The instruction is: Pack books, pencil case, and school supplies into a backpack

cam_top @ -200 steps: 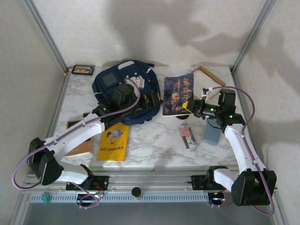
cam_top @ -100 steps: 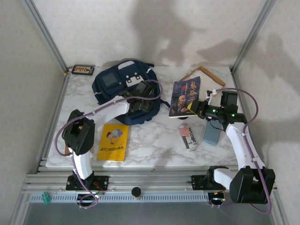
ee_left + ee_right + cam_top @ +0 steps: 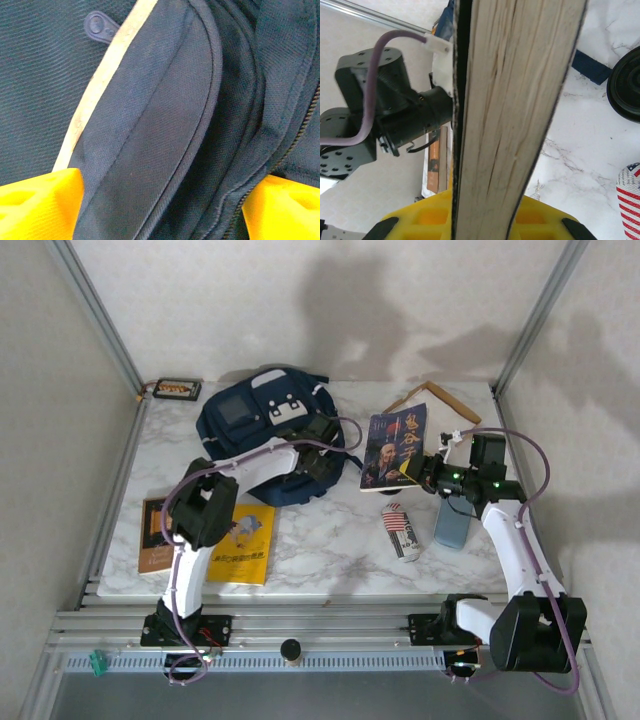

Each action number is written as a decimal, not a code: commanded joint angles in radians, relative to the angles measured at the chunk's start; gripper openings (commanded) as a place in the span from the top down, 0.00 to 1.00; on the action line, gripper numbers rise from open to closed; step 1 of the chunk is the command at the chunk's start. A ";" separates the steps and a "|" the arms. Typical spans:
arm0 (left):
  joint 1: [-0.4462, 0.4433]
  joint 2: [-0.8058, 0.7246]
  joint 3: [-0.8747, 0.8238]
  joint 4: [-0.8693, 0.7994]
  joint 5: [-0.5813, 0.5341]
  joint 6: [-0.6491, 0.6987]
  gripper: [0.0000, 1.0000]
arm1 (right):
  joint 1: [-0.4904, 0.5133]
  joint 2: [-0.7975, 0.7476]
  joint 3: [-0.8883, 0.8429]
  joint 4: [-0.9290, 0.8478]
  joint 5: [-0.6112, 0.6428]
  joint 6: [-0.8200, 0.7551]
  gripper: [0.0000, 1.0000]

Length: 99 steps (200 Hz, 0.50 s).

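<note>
Early going. Gripping the dark blue book point(image 3: 395, 445) in the closed jaws of the right gripper point(image 3: 415, 473), beside the backpack point(image 3: 250, 420). Straddling backpack fabric with the left gripper point(image 3: 160, 195), jaws spread. Left to pack: yellow book point(image 3: 240, 543), brown book point(image 3: 155, 533), pencil case point(image 3: 400, 532), on the counter point(image 3: 330, 540).

Navy backpack point(image 3: 250, 425) rear-left; dark blue book point(image 3: 398, 443) beside it, in right hand point(image 3: 411, 472); yellow book point(image 3: 243, 545), brown book point(image 3: 153, 535) flat front-left.
</note>
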<state>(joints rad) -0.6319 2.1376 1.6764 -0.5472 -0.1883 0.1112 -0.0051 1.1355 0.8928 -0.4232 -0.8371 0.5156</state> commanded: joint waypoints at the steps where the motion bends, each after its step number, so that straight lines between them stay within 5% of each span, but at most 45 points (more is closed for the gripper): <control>1: 0.018 0.053 0.068 -0.018 -0.013 0.022 0.26 | -0.006 -0.001 0.015 0.056 -0.029 -0.022 1.00; 99: 0.049 -0.003 0.125 -0.070 0.061 0.001 0.69 | -0.007 0.009 0.004 0.070 -0.033 -0.019 1.00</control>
<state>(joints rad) -0.6178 2.1796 1.7786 -0.5861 -0.0948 0.1143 -0.0051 1.1446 0.8928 -0.4229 -0.8368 0.5156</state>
